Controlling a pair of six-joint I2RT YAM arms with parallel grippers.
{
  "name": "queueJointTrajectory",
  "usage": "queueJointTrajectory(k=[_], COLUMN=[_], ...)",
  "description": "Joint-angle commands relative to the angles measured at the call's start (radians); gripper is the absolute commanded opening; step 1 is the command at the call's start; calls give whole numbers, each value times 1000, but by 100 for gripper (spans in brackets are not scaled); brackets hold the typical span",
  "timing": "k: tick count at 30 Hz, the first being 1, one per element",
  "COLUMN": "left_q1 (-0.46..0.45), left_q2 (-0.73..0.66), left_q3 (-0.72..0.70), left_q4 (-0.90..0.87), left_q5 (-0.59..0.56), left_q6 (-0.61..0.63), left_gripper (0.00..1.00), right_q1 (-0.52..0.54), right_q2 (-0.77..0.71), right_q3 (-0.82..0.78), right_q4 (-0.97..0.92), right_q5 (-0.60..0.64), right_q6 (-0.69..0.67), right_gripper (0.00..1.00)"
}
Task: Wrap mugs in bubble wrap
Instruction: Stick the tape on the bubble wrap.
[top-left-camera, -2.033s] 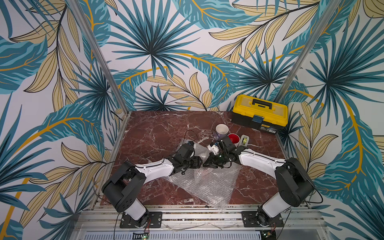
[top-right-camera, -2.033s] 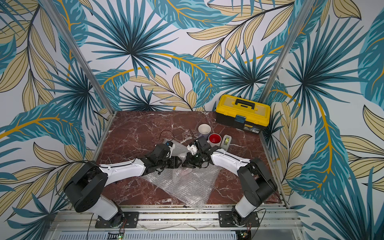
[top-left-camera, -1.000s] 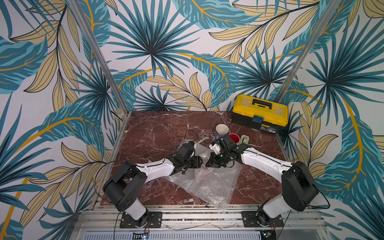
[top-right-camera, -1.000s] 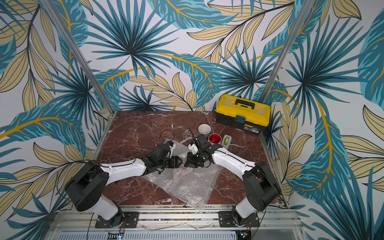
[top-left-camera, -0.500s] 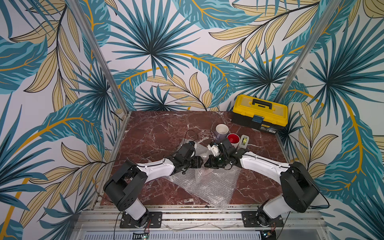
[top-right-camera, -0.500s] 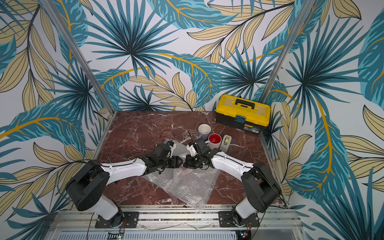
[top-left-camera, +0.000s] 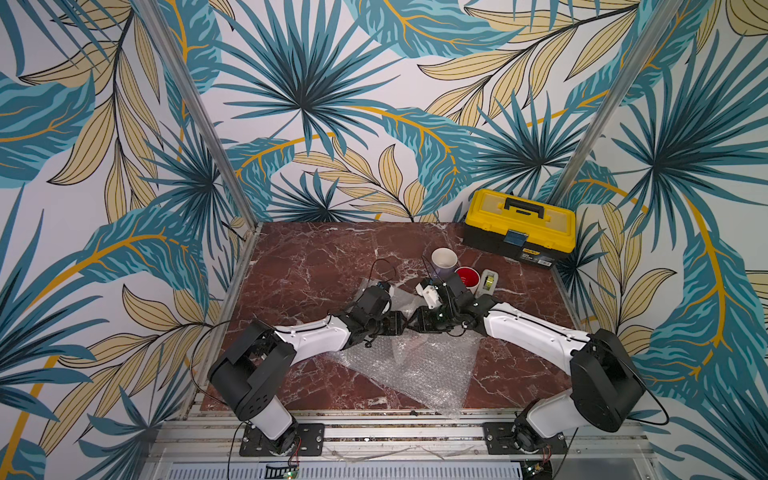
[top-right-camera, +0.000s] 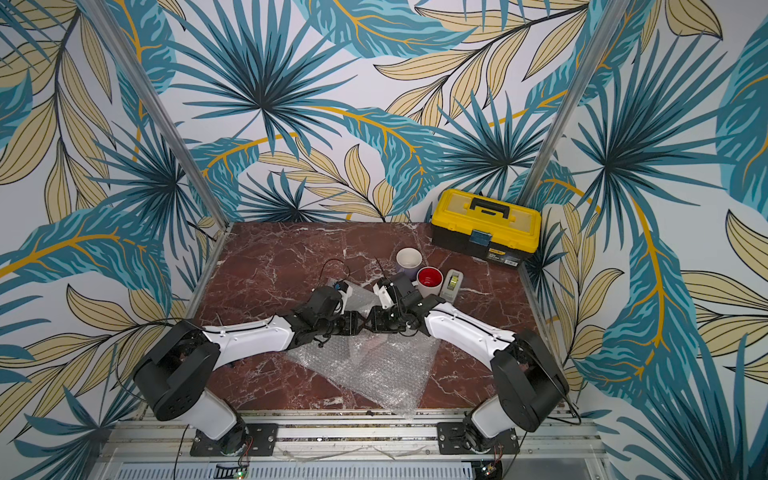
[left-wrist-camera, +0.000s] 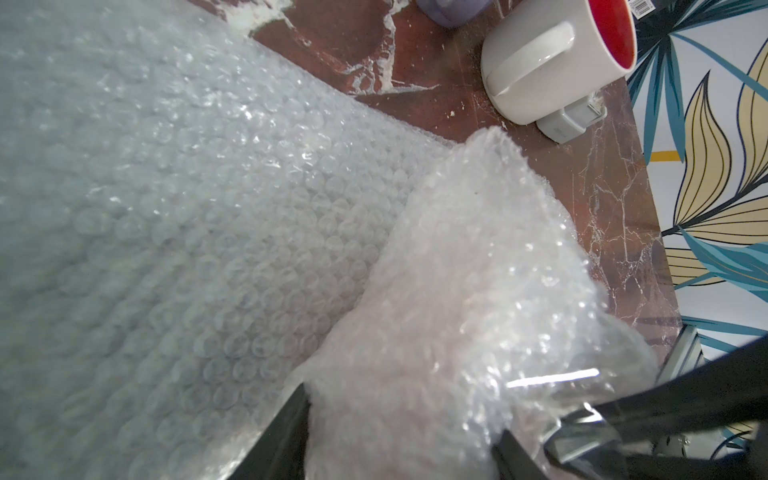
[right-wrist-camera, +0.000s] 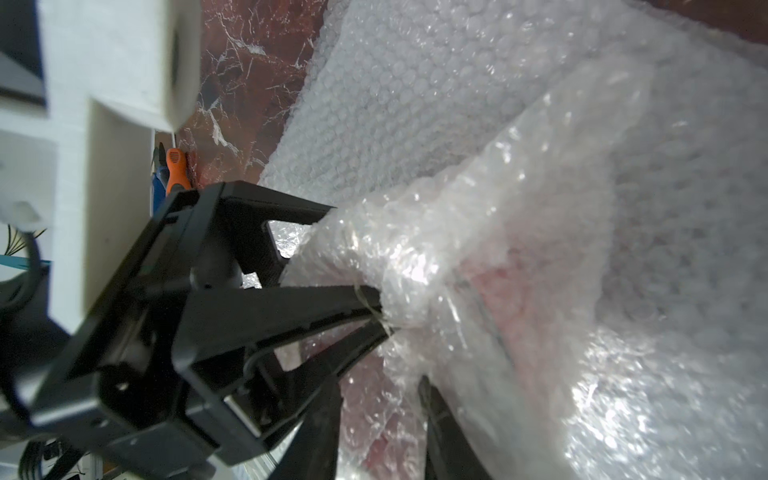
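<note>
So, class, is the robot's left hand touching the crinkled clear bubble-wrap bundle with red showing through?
Touching. In the right wrist view the left hand has its black fingers pressed into the crinkled clear bubble-wrap bundle.

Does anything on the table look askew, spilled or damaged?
Nothing spilled or broken. The flat bubble wrap sheet lies skewed, one corner reaching the front edge of the table. The lavender mug and the white mug stand upright.

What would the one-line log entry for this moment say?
phase: wrapping | left gripper: clamped on wrapped bundle | right gripper: open at bundle | lavender mug, white mug: unwrapped, upright
</note>
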Motion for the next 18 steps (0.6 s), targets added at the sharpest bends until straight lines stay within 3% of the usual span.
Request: queueJointTrajectory(k=[1, 18], left_q1=[1, -5], left_q2=[25, 40], left_q3=[13, 23], left_q4=[-52, -52], left_q5=[-18, -16], left_q6=[17, 18], left_gripper=[55, 55], right_q1=[-13, -13], right_q2=[-19, 12], right_q3=[22, 78], right_q4=[-76, 10], right_q5=[77, 66], right_q6=[-11, 6], right_gripper=[37, 52])
